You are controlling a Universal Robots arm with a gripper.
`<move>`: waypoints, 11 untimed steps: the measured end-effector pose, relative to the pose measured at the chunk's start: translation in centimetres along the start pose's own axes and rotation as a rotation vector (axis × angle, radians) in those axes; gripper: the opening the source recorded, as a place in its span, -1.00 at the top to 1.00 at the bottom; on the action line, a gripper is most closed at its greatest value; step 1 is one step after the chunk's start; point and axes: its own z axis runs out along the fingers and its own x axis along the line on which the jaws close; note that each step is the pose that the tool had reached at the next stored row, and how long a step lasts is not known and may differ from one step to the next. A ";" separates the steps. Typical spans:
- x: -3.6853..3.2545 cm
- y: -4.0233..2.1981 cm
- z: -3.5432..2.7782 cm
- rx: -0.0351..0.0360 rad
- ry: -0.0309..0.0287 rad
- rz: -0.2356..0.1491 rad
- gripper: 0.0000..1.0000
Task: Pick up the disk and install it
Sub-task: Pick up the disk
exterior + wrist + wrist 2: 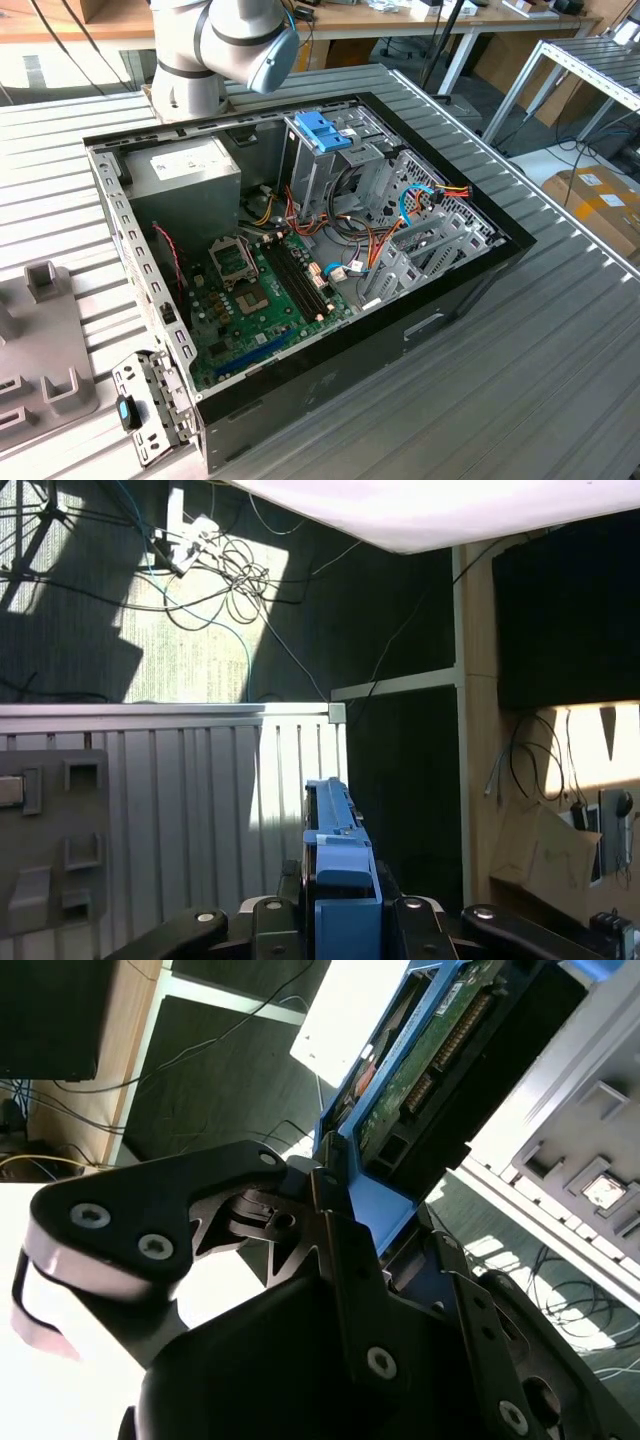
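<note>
- The ribbed metal tabletop (520, 350) carries all the hardware seen in the exterior view.
- An open black computer case (400, 330) lies on its side in the middle of the tabletop, with the interior exposed.
- The arm (215, 45) stands at the far edge of the tabletop, just behind the case.
- A grey power-supply box (185, 175) sits in the far corner of the case, toward the exterior view's left.
- A green motherboard (250, 300) covers the case floor in front of the power-supply box.
- A grey fixture (45, 330) with upright holders rests on the tabletop at the exterior view's left, apart from the case.
- A metal drive cage (310, 175) stands inside the case beside the power-supply box, with a blue handle (322, 130) on top.
- The claw (345, 1195) is pressed together on the disk (430, 1050), and a black finger (335, 1220) bears against its blue side rail.
- In both wrist views the disk is held in the claw, clear of the tabletop. The second wrist view shows its green circuit-board face. In the first wrist view it stands edge-on between the fingers.
</note>
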 end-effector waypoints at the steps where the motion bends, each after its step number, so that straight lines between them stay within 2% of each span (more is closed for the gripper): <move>1: -0.07 0.01 -0.12 -0.0001 -0.0028 0.000 0.26; 11: -0.59 0.07 -0.93 -0.0011 -0.0215 -0.001 0.26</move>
